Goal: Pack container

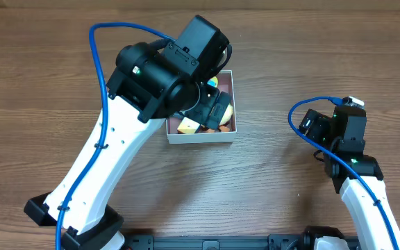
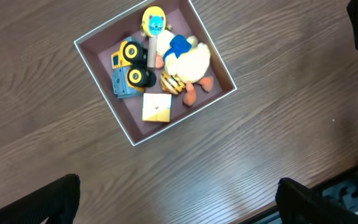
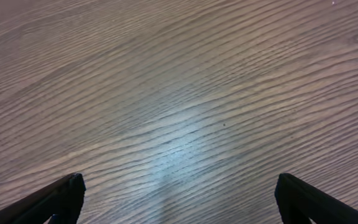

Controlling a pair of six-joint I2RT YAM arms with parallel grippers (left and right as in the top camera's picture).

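Note:
The container [image 2: 98, 73] is a shallow square box with white walls and a mauve bottom. In the left wrist view it holds a blue-and-yellow toy truck [image 2: 128, 67], a white plush duck [image 2: 191, 62], a yellow disc toy [image 2: 153, 22] and a pale yellow block [image 2: 156, 107]. In the overhead view the container [image 1: 200, 136] is mostly hidden under my left arm. My left gripper [image 2: 178, 202] is open and empty, high above the container. My right gripper [image 3: 179, 199] is open and empty over bare wood; its arm [image 1: 339, 132] is at the right.
The wooden table [image 1: 269, 194] spreads around the container. A dark edge of the table shows at the lower right of the left wrist view [image 2: 353, 180]. The left arm's white link [image 1: 96, 167] crosses the left half of the table.

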